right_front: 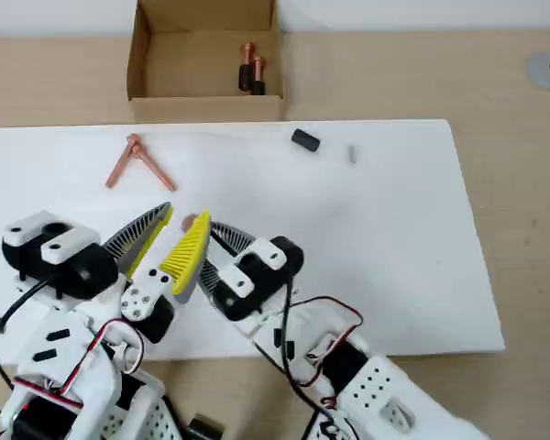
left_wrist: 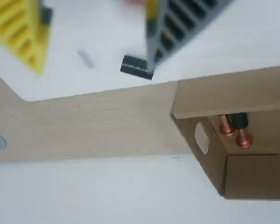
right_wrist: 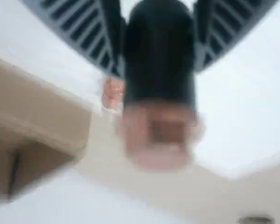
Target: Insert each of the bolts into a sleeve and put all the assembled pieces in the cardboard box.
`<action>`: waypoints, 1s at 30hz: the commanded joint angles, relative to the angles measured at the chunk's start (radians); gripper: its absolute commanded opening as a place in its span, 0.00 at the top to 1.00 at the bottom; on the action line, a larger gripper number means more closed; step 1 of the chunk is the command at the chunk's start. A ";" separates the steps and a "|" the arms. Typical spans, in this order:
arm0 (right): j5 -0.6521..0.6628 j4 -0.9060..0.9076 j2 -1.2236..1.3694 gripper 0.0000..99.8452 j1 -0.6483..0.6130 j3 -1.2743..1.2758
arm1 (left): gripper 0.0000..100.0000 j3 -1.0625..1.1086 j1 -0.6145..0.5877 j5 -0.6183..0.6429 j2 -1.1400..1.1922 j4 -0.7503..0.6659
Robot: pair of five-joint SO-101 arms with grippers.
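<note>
One black sleeve is clamped between the fingers of the right gripper over the white mat. What looks like a copper bolt head can be seen poking out of its far end, though it's too blurred to tell how far it's seated. The left gripper is spread wide with nothing in it, tips right by that bolt head.

These parts can be reckoned small, light and rigid, with the bolt probably slick metal. So the pair is best gripped across the sleeve's middle and kept roughly level, or the bolt could slide back out.

Two finished pieces are already laid side by side in the cardboard box, near its right wall in the high view. Two loose bolts are lying on the mat with their heads touching, and one spare sleeve is lying farther right, near the box.
</note>
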 commanded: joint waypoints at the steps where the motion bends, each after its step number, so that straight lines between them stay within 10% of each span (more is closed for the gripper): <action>1: -0.009 -0.009 -0.024 0.99 -0.007 -0.001 | 0.83 -0.017 -0.017 0.011 -0.001 -0.002; 11: -0.011 0.002 -0.019 0.99 0.067 -0.041 | 0.83 -0.187 -0.058 0.014 0.028 0.020; 17: -0.081 0.207 0.025 0.99 0.220 -0.332 | 0.83 -0.434 -0.213 0.009 0.303 0.322; 30: -0.015 0.267 0.717 0.99 0.354 -1.015 | 0.83 -0.416 -0.549 -0.120 0.579 0.460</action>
